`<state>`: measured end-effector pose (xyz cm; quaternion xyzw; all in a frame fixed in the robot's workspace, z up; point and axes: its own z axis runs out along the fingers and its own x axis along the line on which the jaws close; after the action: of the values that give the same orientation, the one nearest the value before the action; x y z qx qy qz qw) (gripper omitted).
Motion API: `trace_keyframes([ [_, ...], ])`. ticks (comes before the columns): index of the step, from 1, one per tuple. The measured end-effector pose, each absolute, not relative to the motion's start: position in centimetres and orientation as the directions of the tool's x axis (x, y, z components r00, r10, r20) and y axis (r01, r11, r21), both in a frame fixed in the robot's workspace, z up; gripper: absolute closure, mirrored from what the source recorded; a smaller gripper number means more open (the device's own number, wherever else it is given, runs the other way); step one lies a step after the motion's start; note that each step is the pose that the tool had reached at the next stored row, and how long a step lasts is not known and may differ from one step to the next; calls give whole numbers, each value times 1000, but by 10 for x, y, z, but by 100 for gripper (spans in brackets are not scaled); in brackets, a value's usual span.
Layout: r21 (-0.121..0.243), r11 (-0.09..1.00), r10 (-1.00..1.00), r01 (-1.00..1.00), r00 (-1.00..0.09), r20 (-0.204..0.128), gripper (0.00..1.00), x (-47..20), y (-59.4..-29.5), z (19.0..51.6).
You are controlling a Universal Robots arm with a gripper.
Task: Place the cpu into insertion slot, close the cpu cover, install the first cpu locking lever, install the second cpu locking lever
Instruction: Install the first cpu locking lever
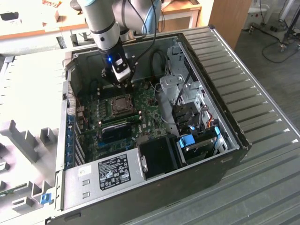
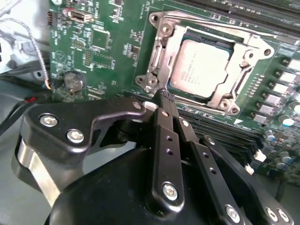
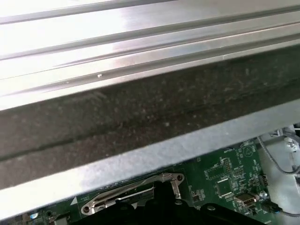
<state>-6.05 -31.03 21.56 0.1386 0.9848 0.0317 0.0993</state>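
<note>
- Gripper (image 2: 165, 95) is hovering just off the insertion slot (image 2: 161, 28) rim in the second wrist view, fingers (image 2: 164, 136) pressed together, gripping nothing
- Cpu (image 2: 199, 65) is sitting in the slot at 1 o'clock from the fingertips
- Cpu cover (image 2: 220, 101) is lying down around it
- Motherboard (image 2: 108, 51) is lying inside the computer case (image 1: 225, 84)

Arm (image 1: 105, 28) near-vertical, fingers (image 2: 165, 101) together, empty.

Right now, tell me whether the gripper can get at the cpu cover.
Probably yes: the gripper, fingers together, sits right at the cpu cover rim, nothing between them; the cover lies down over the cpu.
</note>
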Motion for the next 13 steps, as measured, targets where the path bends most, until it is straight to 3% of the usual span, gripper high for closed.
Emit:
trace_keyframes([
  [6,24,962,273,272,-957,-103,89,-59,-310,216],
  [13,19,963,271,270,-958,-98,89,-59,-310,216],
])
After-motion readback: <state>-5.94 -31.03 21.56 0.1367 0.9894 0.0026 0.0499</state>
